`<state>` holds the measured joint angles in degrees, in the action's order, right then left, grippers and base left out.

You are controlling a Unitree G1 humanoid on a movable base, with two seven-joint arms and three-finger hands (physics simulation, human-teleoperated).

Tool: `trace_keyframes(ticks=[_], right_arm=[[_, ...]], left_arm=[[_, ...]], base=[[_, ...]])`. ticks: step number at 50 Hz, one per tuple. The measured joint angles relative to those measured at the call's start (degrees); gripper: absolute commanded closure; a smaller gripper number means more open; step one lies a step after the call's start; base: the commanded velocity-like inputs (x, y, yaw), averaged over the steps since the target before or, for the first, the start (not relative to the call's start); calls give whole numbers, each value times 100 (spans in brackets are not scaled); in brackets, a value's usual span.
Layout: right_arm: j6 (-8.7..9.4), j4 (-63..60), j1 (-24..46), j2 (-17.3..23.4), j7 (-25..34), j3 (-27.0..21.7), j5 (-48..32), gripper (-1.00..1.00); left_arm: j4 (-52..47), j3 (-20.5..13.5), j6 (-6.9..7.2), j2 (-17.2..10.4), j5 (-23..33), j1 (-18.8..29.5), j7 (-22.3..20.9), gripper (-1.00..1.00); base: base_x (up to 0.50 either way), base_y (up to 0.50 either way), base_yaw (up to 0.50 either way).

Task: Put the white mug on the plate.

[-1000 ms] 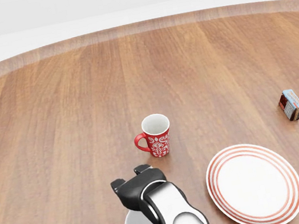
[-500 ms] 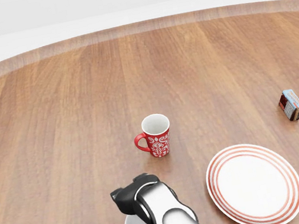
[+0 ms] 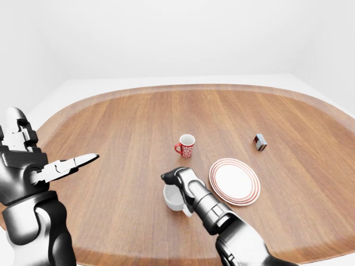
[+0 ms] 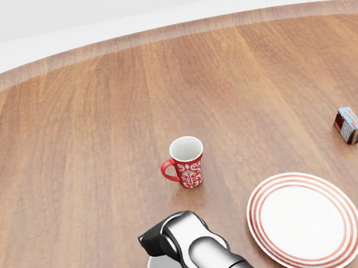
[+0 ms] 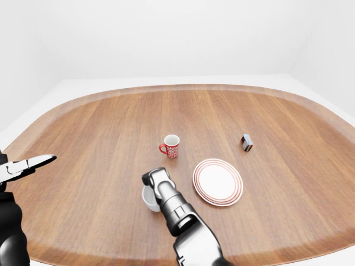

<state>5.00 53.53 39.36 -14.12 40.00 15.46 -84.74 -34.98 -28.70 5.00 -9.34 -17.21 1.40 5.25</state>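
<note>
The plain white ceramic mug (image 3: 173,198) stands on the brown oval wooden surface (image 3: 127,127), just at 9 o'clock of the red-ringed white round plate (image 3: 234,181). The right hand (image 3: 176,178) covers its rim at 12 o'clock; whether its fingers grip cannot be told. The left hand (image 3: 28,166) hangs well apart at 9 o'clock, fingers (image 3: 83,160) spread and empty.

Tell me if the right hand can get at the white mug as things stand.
Probably yes: the right hand is already over the white mug, and nothing stands between them.
</note>
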Motion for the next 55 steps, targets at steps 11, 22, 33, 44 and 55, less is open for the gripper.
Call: trace_keyframes(ticks=[11,22,33,44,55], right_arm=[[1,490,279,-55,-196,-48,185,100],[0,816,249,-73,-468,-57,489,100],[0,862,366,-16,-562,-110,620,100],[0,426,1513,636,-171,-532,950,100],[0,981,3000,1835,-230,-1018,1448,100]], left_arm=[[13,9,0,3,3,-1,-2,-100],[35,23,0,15,19,-12,-11,-100],[67,43,0,28,40,-21,-19,-100],[59,49,0,35,46,-28,-22,-100],[37,49,0,30,51,-20,-18,-100]], base=[[0,0,0],[0,0,0],[0,0,0],[0,0,0],[0,0,0]])
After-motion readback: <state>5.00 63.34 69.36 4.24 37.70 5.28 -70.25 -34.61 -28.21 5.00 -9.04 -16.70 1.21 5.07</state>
